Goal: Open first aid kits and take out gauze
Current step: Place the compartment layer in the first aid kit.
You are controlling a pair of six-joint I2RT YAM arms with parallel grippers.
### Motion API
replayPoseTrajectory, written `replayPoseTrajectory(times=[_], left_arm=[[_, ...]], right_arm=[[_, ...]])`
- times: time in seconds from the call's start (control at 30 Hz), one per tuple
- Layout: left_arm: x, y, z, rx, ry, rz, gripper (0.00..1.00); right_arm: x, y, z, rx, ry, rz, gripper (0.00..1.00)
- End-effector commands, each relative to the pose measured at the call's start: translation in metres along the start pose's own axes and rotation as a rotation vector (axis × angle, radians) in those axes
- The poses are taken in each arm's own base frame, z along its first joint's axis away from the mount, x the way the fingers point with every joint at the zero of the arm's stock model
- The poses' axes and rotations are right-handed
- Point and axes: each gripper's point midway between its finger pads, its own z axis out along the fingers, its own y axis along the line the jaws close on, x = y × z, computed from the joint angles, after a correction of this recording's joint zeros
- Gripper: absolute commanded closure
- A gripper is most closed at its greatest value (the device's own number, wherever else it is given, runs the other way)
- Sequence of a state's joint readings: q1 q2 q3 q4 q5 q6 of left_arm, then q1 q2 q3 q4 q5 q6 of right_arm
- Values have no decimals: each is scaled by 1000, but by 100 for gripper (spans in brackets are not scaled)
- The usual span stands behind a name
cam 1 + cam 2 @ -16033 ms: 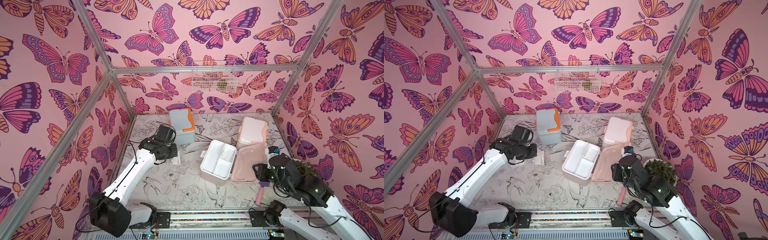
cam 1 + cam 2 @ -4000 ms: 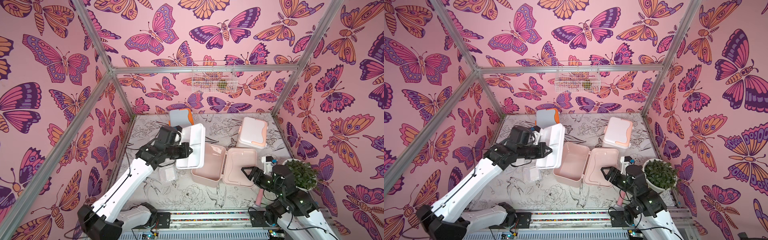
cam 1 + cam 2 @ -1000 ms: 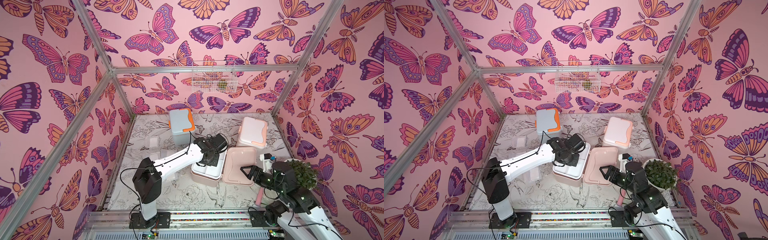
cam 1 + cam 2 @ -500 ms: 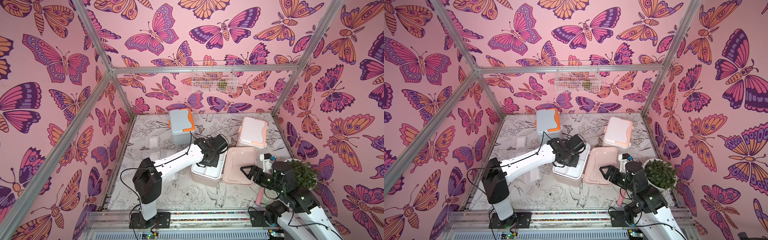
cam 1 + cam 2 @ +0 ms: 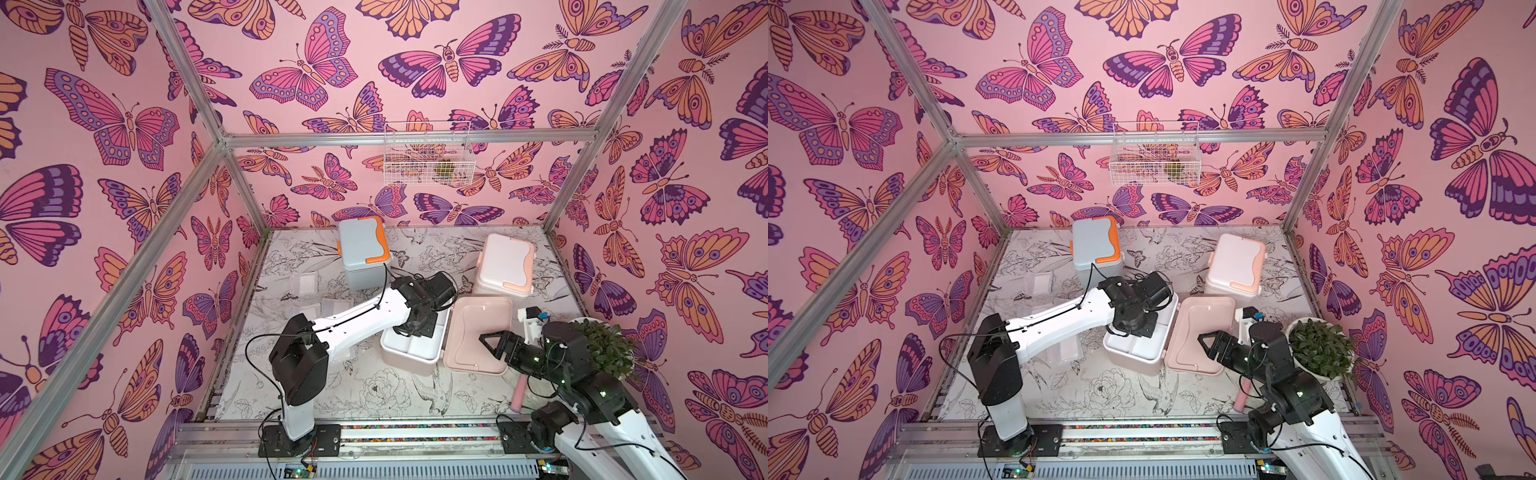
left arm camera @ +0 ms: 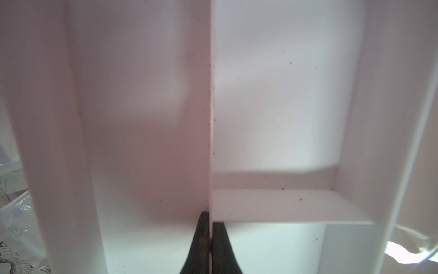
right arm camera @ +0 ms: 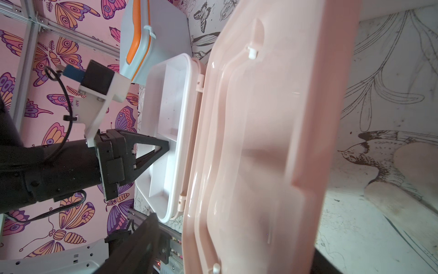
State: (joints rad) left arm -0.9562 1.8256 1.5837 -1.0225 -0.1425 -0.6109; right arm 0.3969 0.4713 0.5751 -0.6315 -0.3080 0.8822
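Observation:
The pink first aid kit point(image 5: 415, 365) lies open mid-table, its lid point(image 5: 478, 336) flat to the right. A white tray point(image 5: 409, 351) sits in its base. My left gripper point(image 6: 210, 227) is shut on the white tray's divider wall point(image 6: 210, 118), as the right wrist view also shows point(image 7: 166, 144). My right gripper point(image 5: 492, 347) stands open over the lid's right edge point(image 7: 260, 142). The blue kit point(image 5: 361, 245) and the white kit point(image 5: 505, 264) stand closed at the back. Several gauze packets point(image 5: 303, 284) point(image 5: 1065, 349) lie on the table at the left.
A potted plant point(image 5: 606, 349) stands at the right, beside my right arm. A pink-handled brush point(image 5: 518, 395) lies near the front rail. A wire basket point(image 5: 426, 158) hangs on the back wall. Metal frame posts bound the table.
Four seconds ago my left gripper held the white tray raised left of the open pink kit; now the tray sits in its base. Over the last second my left arm and the tray moved slightly.

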Motion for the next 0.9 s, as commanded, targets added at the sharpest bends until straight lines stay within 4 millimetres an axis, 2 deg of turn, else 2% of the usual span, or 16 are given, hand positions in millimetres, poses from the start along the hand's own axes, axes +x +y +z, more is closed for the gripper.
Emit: replayPoseTrajectory(times=[0.0, 0.1, 0.23, 0.3, 0.4, 0.53, 0.63, 0.77, 0.87], left_arm=[[9, 3, -3, -24, 41, 7, 100], [12, 1, 5, -22, 66, 10, 89], [13, -4, 5, 0, 79, 8, 61], [10, -4, -5, 16, 47, 4, 49], [1, -3, -32, 60, -35, 0, 34], [-4, 14, -65, 108, -138, -32, 15], [0, 43, -73, 161, -180, -113, 8], [12, 85, -64, 263, -206, -260, 3], [17, 88, -59, 419, -231, -330, 3]], right_arm=[[-3, 7, 0, -27, -8, -30, 24], [-3, 7, 1, -30, -6, -29, 24], [-3, 8, 0, -29, -8, -35, 23], [-3, 8, -1, -28, -7, -38, 23], [-4, 8, -1, -24, -8, -38, 23], [-4, 10, -2, -25, -6, -45, 23], [-5, 12, -2, -28, -5, -52, 22], [-7, 15, -2, -28, -2, -63, 22], [-10, 18, -2, -29, -1, -68, 21]])
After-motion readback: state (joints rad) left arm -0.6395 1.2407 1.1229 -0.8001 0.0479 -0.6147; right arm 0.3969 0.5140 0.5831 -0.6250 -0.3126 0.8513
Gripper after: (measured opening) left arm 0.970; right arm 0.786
